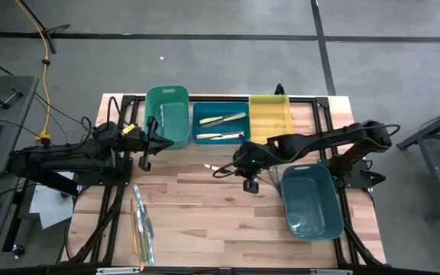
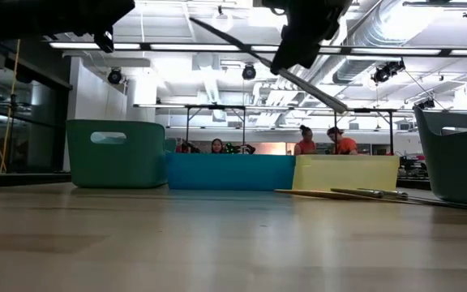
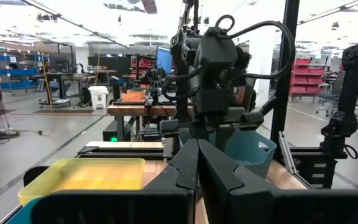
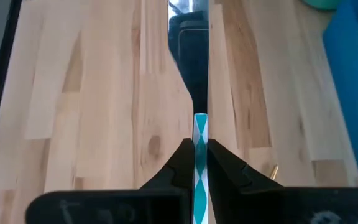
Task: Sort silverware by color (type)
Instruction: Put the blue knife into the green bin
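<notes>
My right gripper [image 4: 200,163] hangs above the table's middle [image 1: 243,166], shut on a piece of silverware [image 4: 194,74] with a blue-and-white handle and a mirror-like silvery end. My left gripper [image 3: 197,168] is shut with nothing in it and waits at the table's left [image 1: 147,145], beside the green bin. Three yellow-handled pieces [image 1: 221,121] lie in the blue bin [image 1: 203,126]. A few more pieces [image 1: 140,225] lie flat on the table near its front left. My right gripper pinches the blue-and-white handle [image 4: 200,134] between its two fingers. The fingers slant down from above, toward the table's left, and the piece runs along them with its silvery end ahead of the fingertips. It is lifted clear of the table and tilted [image 2: 242,50].
Along the far edge stand a green bin [image 1: 168,114], the blue bin and a yellow bin [image 1: 270,118]. A grey-blue bin [image 1: 312,200] stands at the right under my right arm. Bare wood lies in the table's middle and front. People sit in the room beyond [image 2: 306,139].
</notes>
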### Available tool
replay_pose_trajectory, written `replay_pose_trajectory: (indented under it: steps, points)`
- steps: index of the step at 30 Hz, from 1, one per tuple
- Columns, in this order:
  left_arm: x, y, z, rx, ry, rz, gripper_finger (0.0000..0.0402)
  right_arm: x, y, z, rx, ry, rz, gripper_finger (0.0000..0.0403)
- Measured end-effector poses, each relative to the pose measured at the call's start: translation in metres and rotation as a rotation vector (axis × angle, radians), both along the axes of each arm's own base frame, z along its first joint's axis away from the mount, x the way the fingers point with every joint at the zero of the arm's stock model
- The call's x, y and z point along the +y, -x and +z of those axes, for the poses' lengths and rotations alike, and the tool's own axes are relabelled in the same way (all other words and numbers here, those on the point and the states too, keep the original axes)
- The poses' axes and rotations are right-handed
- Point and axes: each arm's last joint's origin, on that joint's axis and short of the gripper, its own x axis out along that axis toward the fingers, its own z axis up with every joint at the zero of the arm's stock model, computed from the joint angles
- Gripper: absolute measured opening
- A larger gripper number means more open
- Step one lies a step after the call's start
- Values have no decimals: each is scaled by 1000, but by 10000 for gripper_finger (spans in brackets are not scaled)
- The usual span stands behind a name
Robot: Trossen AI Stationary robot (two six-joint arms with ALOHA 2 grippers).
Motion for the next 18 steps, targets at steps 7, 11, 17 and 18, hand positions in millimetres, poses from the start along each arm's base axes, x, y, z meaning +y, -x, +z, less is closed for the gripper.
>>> replay_pose_trajectory:
  steps: [7, 11, 17, 18]
  points:
    - [0, 0, -1, 11, 3, 0, 3, -1, 0, 2, -16, 35, -23, 15]
    - [0, -1, -2, 21, 6, -1, 3, 0, -3, -19, -116, -11, -17, 15]
    - [0, -1, -3, 26, 6, -1, 3, -2, -4, -48, -299, -49, -12, 15]
    - [0, -1, -2, 25, 6, -1, 3, -5, -5, -48, -352, -43, -10, 15]
